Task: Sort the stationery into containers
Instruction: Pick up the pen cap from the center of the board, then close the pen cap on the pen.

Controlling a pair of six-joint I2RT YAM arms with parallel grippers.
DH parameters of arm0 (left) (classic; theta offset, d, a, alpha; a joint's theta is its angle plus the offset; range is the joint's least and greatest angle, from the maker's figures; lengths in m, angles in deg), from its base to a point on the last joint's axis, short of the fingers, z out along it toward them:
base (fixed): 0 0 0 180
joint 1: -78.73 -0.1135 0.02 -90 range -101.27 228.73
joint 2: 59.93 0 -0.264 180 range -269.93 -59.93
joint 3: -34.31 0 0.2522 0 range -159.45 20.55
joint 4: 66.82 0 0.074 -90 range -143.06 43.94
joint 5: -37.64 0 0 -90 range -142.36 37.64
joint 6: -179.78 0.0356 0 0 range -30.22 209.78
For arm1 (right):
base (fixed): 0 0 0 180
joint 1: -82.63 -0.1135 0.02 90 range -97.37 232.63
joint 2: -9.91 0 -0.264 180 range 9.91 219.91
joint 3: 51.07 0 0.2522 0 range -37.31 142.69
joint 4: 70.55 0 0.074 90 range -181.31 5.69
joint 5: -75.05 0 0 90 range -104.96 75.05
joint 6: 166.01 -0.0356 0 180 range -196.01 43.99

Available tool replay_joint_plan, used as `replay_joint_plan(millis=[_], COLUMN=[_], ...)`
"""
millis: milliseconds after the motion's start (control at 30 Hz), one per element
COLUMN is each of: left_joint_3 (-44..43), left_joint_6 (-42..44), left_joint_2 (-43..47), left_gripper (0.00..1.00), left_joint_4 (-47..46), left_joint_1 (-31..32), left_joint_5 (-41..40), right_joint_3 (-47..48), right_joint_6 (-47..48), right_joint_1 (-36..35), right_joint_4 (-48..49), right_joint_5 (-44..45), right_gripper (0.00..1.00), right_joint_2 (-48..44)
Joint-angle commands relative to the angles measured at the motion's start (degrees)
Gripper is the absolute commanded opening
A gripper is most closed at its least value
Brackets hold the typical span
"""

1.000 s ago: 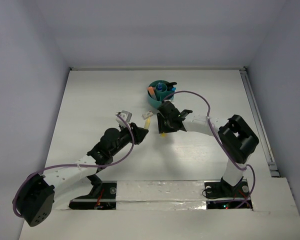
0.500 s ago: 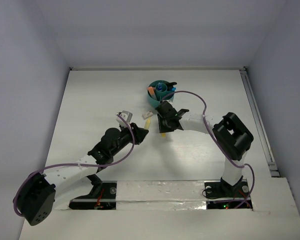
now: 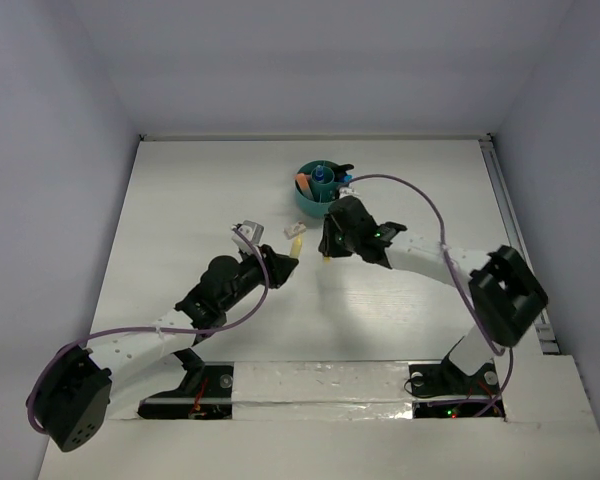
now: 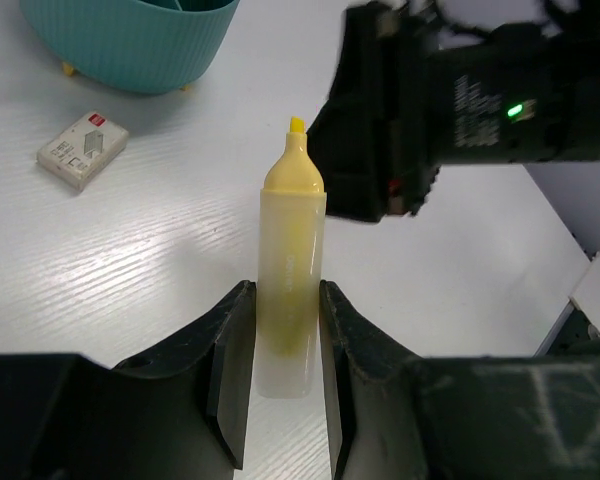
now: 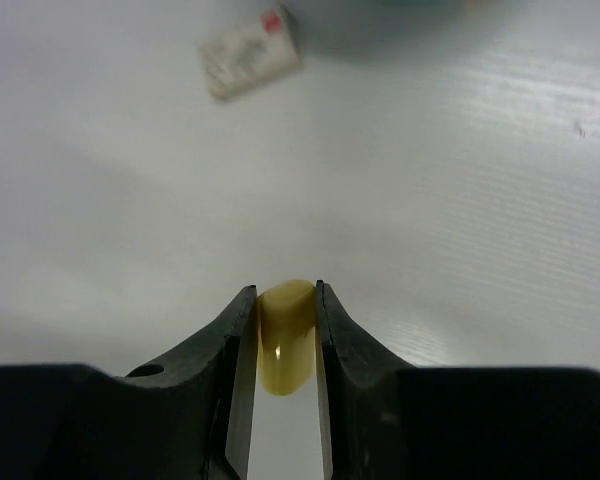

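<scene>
Pinching a yellow highlighter [image 4: 291, 250], the left gripper [image 4: 284, 295] faces the right gripper [image 5: 285, 295], clamped on a yellow piece [image 5: 285, 340].

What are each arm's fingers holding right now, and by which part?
The left fingers clamp the yellow highlighter around its lower barrel, tip uncapped. The right fingers pinch a small yellow piece, likely its cap, by its sides.

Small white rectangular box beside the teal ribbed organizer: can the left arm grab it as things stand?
Probably not yet: its fingers are shut on the yellow plastic highlighter, though nothing lies between them and the small white box.
</scene>
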Motion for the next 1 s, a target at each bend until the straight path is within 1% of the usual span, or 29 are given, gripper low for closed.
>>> replay_joint_plan(millis=[0,133,233,300,367,433,567,700,967], left_joint_3=[1.3,1.3,0.4,-0.2,-0.5,-0.7,-0.1,0.5,0.6], left_joint_6=[-1.7,-4.0,-5.4,-6.6,-7.4,-9.2,-12.5,-14.3,-13.7], left_joint_2=[1.1,1.0,1.2,1.5,1.3,1.2,1.9,2.8,3.8], left_gripper=[0.0,0.0,0.0,0.0,0.0,0.0,0.0,0.0,0.0], left_joint_4=[-5.9,-8.3,-8.9,-9.6,-11.0,-12.3,-16.4,-18.0,-16.8], left_joint_1=[-1.0,-1.0,-1.0,-1.6,-1.6,-1.6,-1.6,-1.6,-1.6], left_joint_5=[3.2,5.7,7.3,8.9,10.0,11.7,13.5,13.9,12.5], right_joint_3=[-2.4,-6.3,-8.6,-9.2,-9.8,-11.0,-11.7,-11.7,-14.4], right_joint_6=[-2.1,-3.6,-4.6,-5.0,-6.9,-8.6,-12.0,-13.0,-14.8], right_joint_1=[0.9,1.5,1.5,2.0,2.7,3.2,3.2,3.2,3.2], right_joint_4=[16.0,24.7,29.2,31.7,34.4,39.9,46.6,48.1,49.5], right_joint_5=[-3.6,-7.0,-7.0,-6.8,-8.6,-12.2,-15.6,-16.7,-17.6], right_gripper=[0.0,0.0,0.0,0.0,0.0,0.0,0.0,0.0,0.0], right_joint_2=[-10.1,-17.2,-20.8,-21.7,-22.5,-22.6,-21.9,-22.0,-21.9])
